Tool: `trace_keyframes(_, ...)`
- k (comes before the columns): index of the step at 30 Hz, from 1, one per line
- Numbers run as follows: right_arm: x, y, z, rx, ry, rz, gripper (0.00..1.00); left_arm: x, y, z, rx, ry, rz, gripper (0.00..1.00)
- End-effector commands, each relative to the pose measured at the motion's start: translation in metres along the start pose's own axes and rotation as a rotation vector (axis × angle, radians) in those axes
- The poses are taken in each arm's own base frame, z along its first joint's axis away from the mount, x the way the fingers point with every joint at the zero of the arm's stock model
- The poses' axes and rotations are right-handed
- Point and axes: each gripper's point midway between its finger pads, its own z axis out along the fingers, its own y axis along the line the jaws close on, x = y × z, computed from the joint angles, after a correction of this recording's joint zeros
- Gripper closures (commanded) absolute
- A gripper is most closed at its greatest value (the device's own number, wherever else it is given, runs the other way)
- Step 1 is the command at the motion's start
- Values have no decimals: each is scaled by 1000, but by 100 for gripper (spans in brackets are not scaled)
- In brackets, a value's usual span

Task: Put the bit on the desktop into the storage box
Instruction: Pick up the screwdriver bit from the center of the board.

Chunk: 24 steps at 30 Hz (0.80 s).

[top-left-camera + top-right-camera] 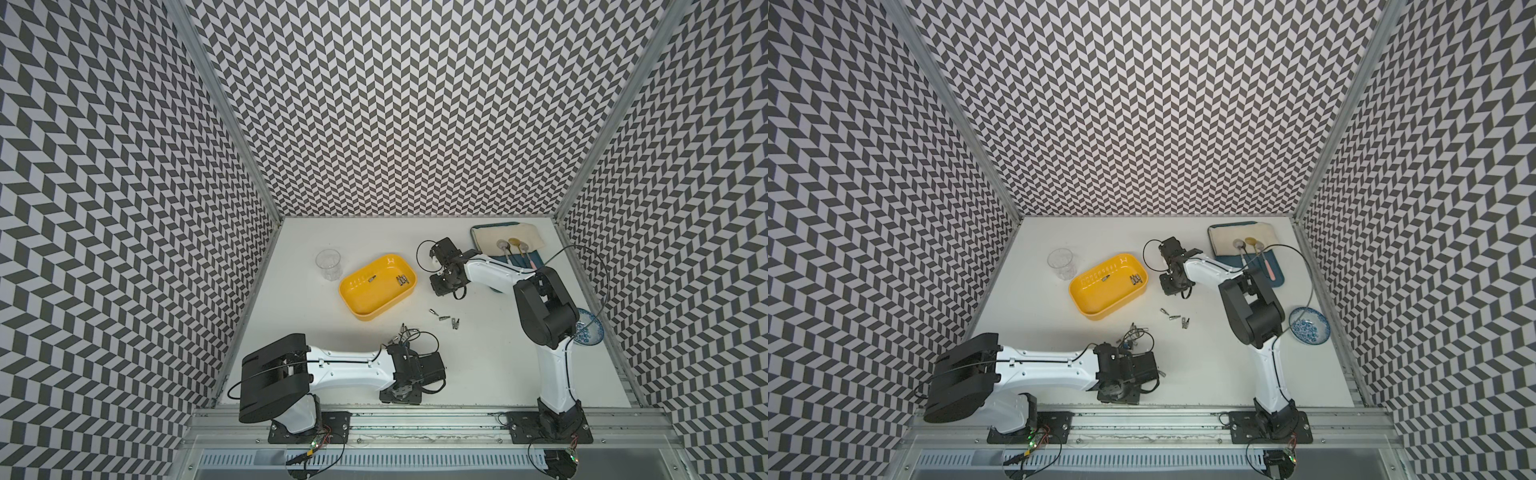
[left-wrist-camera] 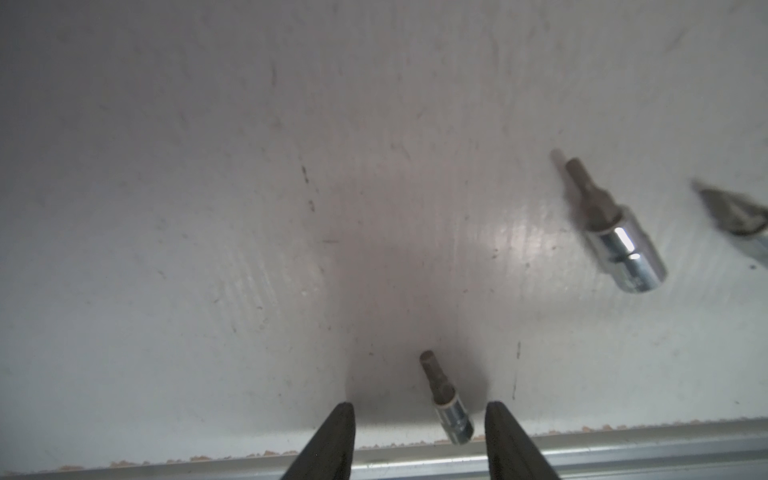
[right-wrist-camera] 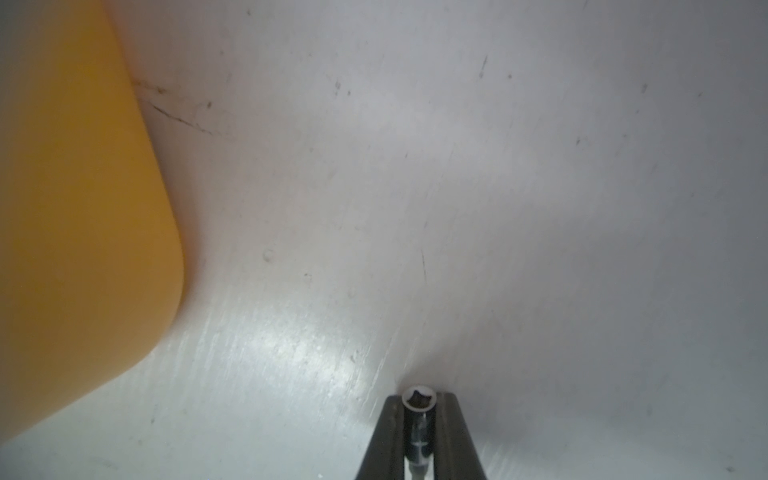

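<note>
Inside a booth walled on three sides with black-and-white chevron panels (image 1: pixel 395 104), the desktop (image 1: pixel 478 365) lies matte white, with an aluminium rail (image 1: pixel 415 417) along its near edge. Close up in the wrist views the surface is scuffed: fine dark scratches, small specks, a soft patch of glare, and brownish chipping where the white top meets the rail. The yellow storage box (image 1: pixel 370 301) sits left of the middle, slightly skewed, with stored bits (image 1: pixel 401 280) on its floor. A clear glass cup (image 1: pixel 328 264) stands just beside its far-left corner. A blue tray (image 1: pixel 1273 274) with a cloth lies at the far right, and a blue-patterned bowl (image 1: pixel 1323 322) sits nearer, beside the right arm.

The right gripper (image 3: pixel 419 405) is clamped on a chrome socket bit (image 3: pixel 419 401), its hollow end facing the wrist camera, over bare desktop near the box's outer wall. The left gripper (image 2: pixel 419 409) has its jaws parted, low over the desktop close to the rail. It straddles a small hex bit (image 2: pixel 451 409) that lies flat between the fingers (image 2: pixel 343 419), seemingly touching neither, though the blur leaves that uncertain. A larger hex bit (image 2: pixel 615 237) lies apart from it, and a third piece at the frame edge is too smeared to name. In both top views loose bits (image 1: pixel 444 318) (image 1: pixel 1174 316) lie on the open desktop between the box and the right arm.
</note>
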Motion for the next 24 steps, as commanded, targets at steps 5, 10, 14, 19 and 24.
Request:
trace_keyframes(5, 13, -9, 1, 17, 45, 10, 100, -1, -8, 0, 16, -6, 25, 50)
trace_keyframes(10, 12, -9, 1, 15, 44, 12, 100, -1, -7, 0, 17, -5, 24, 57)
trace_keyframes(14, 12, -9, 2, 13, 45, 12, 100, 0, -8, 0, 22, 1, 29, 67)
trace_keyframes(19, 11, -9, 1, 15, 43, 12, 100, 0, -8, -2, 23, -4, 29, 74)
trace_keyframes(24, 11, -8, 2, 10, 45, 12, 100, 0, -8, -1, 24, -2, 30, 83)
